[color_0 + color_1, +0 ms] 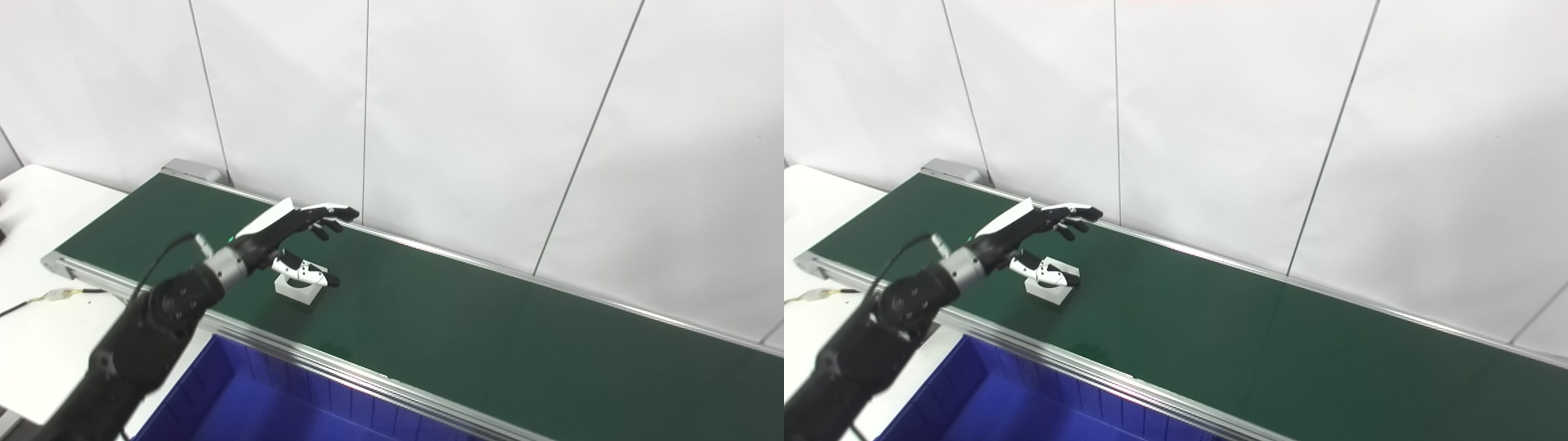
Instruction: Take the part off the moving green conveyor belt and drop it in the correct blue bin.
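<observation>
Black and white, the left robot hand (288, 236) reaches out over the green conveyor belt (465, 318) from an arm that enters at the lower left. Its fingers (327, 215) are stretched out nearly straight and spread apart, and the thumb (304, 272) points out below them, so the robot hand is open and grips nothing. The thumb lies across the top of the part (298, 289), a small white square block with a dark round recess in its upper face. Whether the thumb touches the block or only hangs just above it cannot be told. The fingers are well above the block and clear of it.

The part sits on the belt near its left end, closer to the near rail than to the far one. The right robot hand is not in view.

No brand, label or writing can be read anywhere.

The belt runs at a slant from upper left to lower right between silver metal rails. Just below the near rail is a blue bin (263, 398) with ribbed inner walls. A white bench (37, 331) lies at the left, with a thin cable (58, 296) on it. White wall panels with dark seams stand behind the belt.
</observation>
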